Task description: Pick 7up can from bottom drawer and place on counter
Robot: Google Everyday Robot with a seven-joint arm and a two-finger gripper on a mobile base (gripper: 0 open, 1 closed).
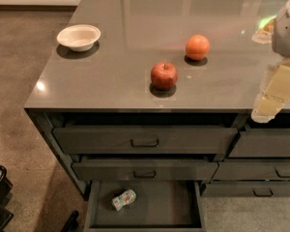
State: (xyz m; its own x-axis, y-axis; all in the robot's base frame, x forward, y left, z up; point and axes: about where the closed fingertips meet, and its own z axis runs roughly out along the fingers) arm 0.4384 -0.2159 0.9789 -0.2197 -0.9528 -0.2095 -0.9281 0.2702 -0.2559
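Camera view: your gripper (272, 99) hangs at the counter's (135, 28) front edge near the right corner, well apart from its target; you cannot tell whether it is open or closed. An apple (164, 75) sits mid-counter near the front edge, an orange (197, 47) just behind it, a white bowl (79, 36) by the left edge. Below the front edge the bottom drawer (169, 202) stands pulled out, the 7up can (124, 199) lying on its side in the left half. Expect it to be light, thin-walled, slick and ready to roll; grip it gently across the middle of the body.
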